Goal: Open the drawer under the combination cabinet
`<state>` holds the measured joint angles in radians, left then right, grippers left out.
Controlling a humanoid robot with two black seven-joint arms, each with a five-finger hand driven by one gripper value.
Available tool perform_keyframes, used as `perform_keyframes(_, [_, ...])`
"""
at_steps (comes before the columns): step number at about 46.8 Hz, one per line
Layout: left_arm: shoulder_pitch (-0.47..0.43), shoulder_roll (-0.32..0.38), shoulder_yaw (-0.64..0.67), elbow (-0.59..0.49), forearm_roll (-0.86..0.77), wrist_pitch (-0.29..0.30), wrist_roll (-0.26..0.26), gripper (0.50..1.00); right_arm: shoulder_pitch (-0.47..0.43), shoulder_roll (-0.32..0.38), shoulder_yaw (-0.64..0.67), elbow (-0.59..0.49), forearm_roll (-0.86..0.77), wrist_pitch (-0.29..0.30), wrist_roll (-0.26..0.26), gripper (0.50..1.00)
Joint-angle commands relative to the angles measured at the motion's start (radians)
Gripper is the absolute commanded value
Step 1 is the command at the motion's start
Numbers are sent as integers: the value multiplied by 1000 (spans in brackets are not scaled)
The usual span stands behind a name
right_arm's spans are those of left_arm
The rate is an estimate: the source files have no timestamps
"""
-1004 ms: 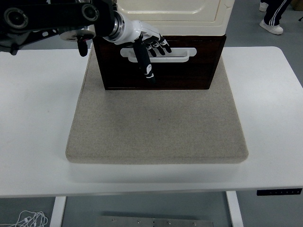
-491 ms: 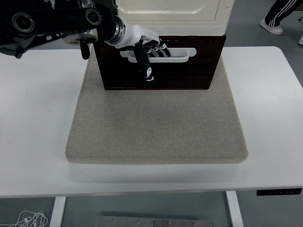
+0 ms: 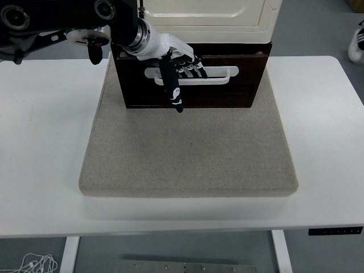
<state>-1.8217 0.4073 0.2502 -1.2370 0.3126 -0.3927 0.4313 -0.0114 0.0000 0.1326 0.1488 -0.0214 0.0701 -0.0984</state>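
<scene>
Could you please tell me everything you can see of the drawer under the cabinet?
The drawer is dark brown and looks like wood, with a flat front carrying a white bar handle set across it. It sits below the cream cabinet, on a beige mat, and stands slightly open, a thin gap showing along its top edge. The left hand has its fingers hooked over the handle, thumb hanging down the front.

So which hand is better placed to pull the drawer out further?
The left hand: its fingers hook into the white handle of the dark drawer, which shows a slight gap at its top. The right arm is out of view.
</scene>
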Motion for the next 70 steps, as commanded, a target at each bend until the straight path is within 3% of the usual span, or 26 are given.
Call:
perform_keyframes(1, [1,2,-12,1,0,-24,1,1000,1,0,-1,0,0,0,0,928])
perform_keyframes(37, [-7,38,-74,-13,0,-190,0,1000,1,0,-1,0,0,0,0,926])
perform_keyframes(70, [-1,65,-180,-16,-47,-218,0,1000,-1,0,-1,0,0,0,0,928])
